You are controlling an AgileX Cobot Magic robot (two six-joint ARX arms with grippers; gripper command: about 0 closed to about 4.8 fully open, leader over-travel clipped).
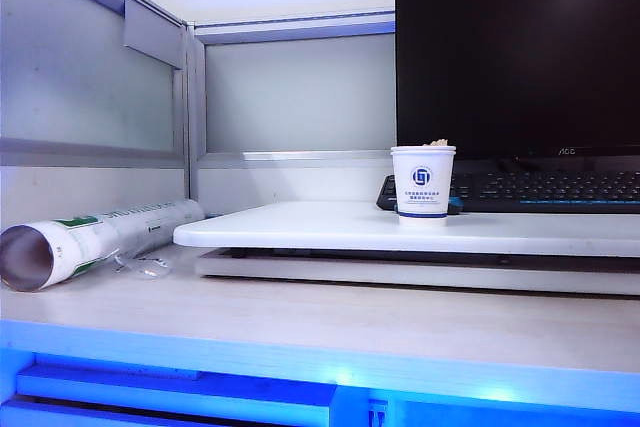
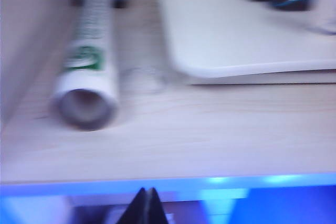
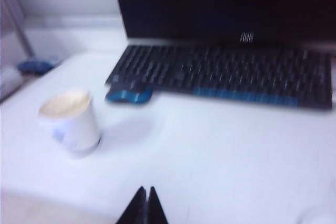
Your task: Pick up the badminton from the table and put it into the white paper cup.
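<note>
One white paper cup (image 1: 422, 183) stands upright on the counter (image 1: 330, 227), the flat white board, back from its front edge and right of its rounded front-left corner. We see a cream-coloured tip showing just above the rolled rim: the single badminton (image 1: 438, 143) sits inside the cup. In the right wrist view the cup's mouth is filled with that same pale cream, though blur hides the feathers.

Behind the cup, along the counter's back edge, we count one black keyboard (image 1: 545, 190) and, above it, one dark monitor (image 1: 515, 52). A small blue object (image 3: 128, 95) lies just beside the keyboard's near-left corner; we cannot tell what it is.

Off the counter's left edge, on the pale wood-grain desk (image 1: 300, 317), lies one white-green cardboard tube (image 1: 95, 237), its open end facing forward. A clear plastic piece (image 1: 140, 265) lies next to it.

We see two end effectors, neither in the exterior view. The left end effector (image 2: 145, 208) hangs over the desk's front edge, fingers pressed together, holding nothing. The right end effector (image 3: 145, 207) hangs above the counter's front part, well apart from the cup, its fingers likewise closed tight and empty.
</note>
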